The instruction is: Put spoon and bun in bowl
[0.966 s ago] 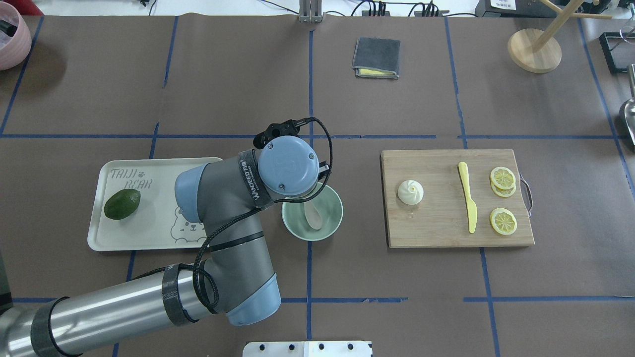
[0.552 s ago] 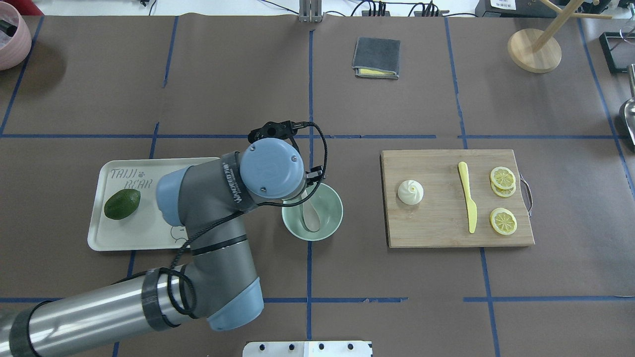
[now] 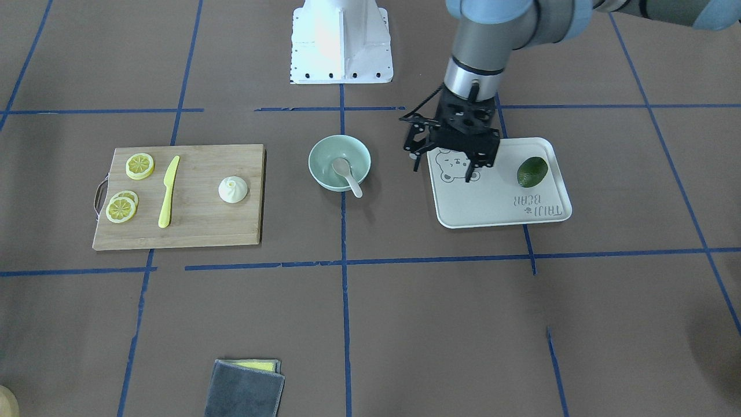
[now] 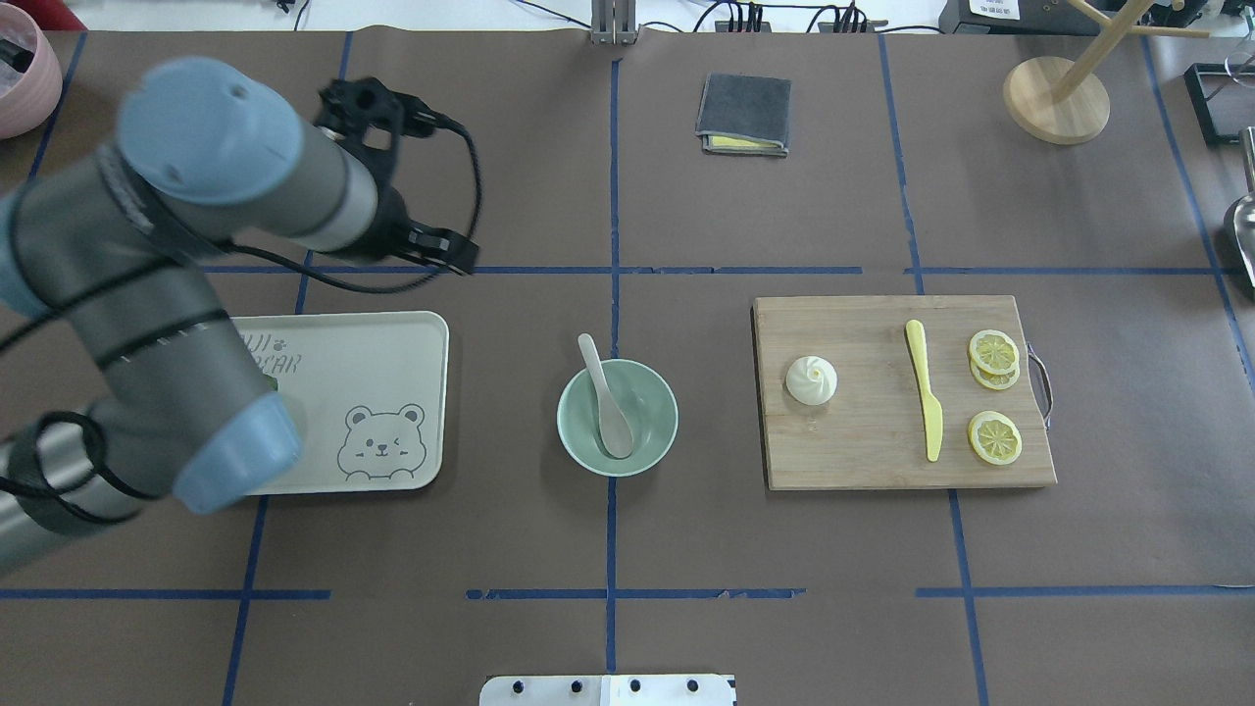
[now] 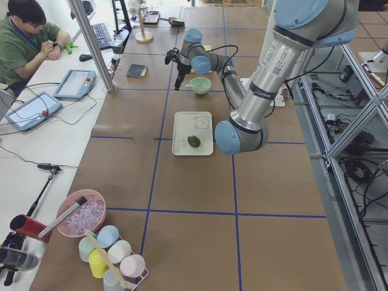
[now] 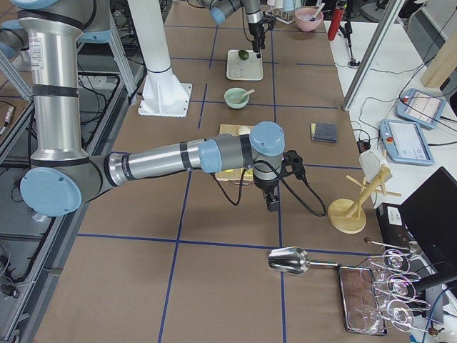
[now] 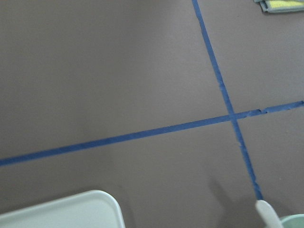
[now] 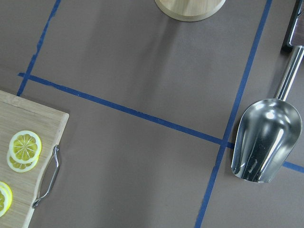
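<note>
The cream-white spoon [image 4: 608, 404] lies in the mint-green bowl [image 4: 665, 404] at the table's middle, its handle resting over the far rim. Spoon [image 3: 347, 175] and bowl [image 3: 322, 155] also show in the front view. The white pleated bun [image 4: 812, 380] sits on the wooden cutting board [image 4: 863, 453], to the right of the bowl and apart from it. My left gripper [image 3: 441, 172] hangs open and empty above the tray's edge nearest the bowl. My right gripper [image 6: 273, 201] shows only in the right side view, beyond the board; I cannot tell its state.
A cream bear tray [image 4: 392, 338] holds a green fruit [image 3: 532, 171]. A yellow knife [image 4: 925, 390] and lemon slices [image 4: 994, 437] lie on the board. A grey cloth [image 4: 743, 113], a wooden stand [image 4: 1056, 100] and a metal scoop [image 8: 266, 140] lie farther off.
My left arm has swung away from the bowl, to the left and towards the table's far side. The spoon stays in the bowl, now fully in view.
</note>
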You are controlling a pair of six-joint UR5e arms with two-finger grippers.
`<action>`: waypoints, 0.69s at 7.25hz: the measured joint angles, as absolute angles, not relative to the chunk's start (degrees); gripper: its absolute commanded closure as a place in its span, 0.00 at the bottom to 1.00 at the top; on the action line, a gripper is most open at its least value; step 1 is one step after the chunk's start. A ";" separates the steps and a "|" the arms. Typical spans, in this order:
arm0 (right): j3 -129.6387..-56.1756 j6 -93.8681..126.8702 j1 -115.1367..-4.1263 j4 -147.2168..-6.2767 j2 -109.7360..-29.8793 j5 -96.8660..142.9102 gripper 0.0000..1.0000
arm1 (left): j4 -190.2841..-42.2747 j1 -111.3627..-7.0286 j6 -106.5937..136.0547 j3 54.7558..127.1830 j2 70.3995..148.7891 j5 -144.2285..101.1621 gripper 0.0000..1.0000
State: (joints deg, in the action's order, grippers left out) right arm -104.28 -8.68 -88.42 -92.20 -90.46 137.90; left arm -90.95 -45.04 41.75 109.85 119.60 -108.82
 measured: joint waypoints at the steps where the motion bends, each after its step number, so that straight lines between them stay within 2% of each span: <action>1: -104.36 -8.56 -88.42 -92.20 -90.49 137.99 0.00 | -90.95 -52.87 30.12 109.94 115.84 -113.84 0.00; 3: -104.69 -6.95 -88.42 -92.16 -90.42 139.15 0.00 | -90.89 -67.81 11.93 106.12 108.33 -122.54 0.00; 5: -104.91 -5.46 -88.32 -91.99 -89.99 140.75 0.00 | -91.01 -76.30 6.96 102.85 99.58 -127.42 0.00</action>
